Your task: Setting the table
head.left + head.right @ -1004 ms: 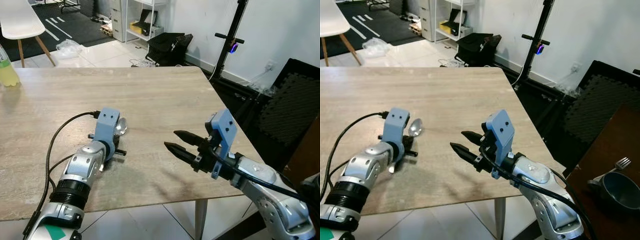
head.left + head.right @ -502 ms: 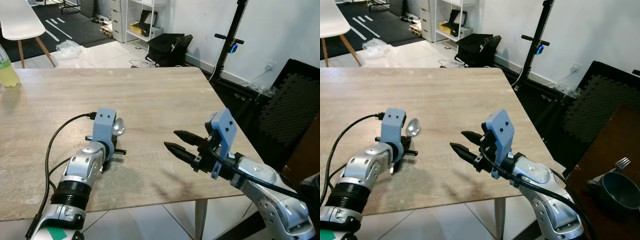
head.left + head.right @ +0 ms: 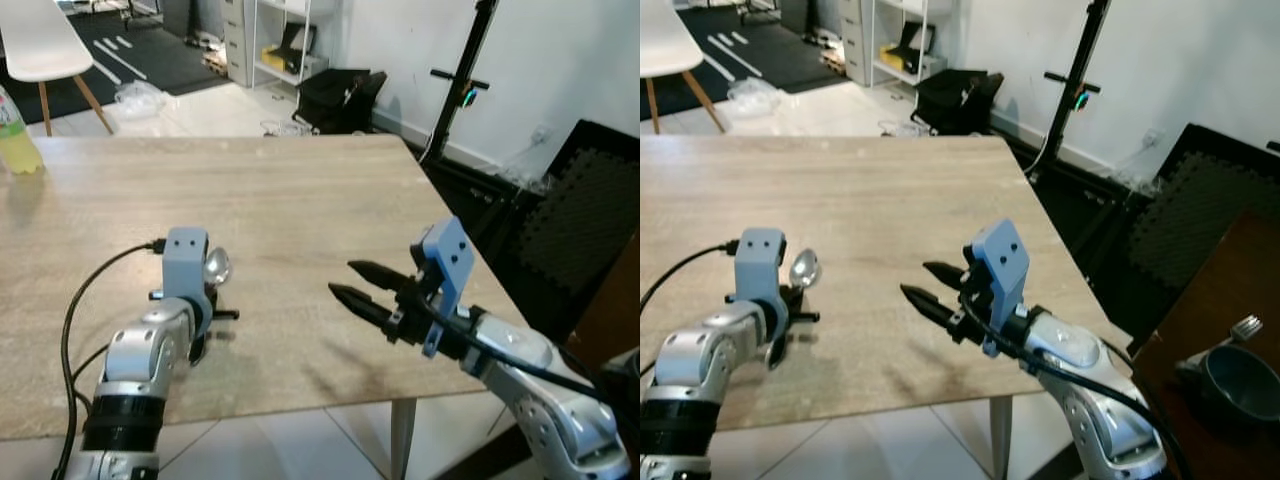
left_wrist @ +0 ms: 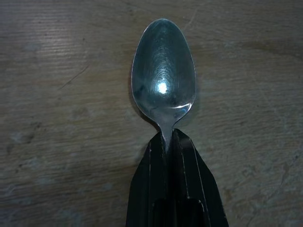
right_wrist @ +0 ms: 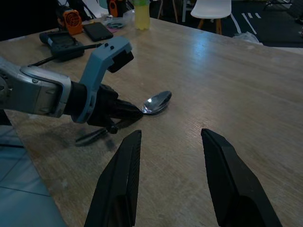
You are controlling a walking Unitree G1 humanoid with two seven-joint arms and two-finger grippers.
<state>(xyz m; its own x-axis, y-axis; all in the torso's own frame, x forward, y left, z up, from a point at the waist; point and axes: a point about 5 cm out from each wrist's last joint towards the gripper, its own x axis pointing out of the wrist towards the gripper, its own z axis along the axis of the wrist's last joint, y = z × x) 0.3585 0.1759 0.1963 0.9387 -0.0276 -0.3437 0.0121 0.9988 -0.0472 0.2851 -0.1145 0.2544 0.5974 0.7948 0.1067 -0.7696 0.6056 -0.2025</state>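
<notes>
Now, left gripper: fingers pinched on the spoon neck, bowl just above the table.
Right gripper: spread wide, holding nothing, hovering nearby.
Risk: thin neck grip; spoon may swivel or slip.

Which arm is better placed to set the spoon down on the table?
Left. The left gripper is shut on the spoon just above the table; the right gripper hovers open, holding nothing.
</notes>
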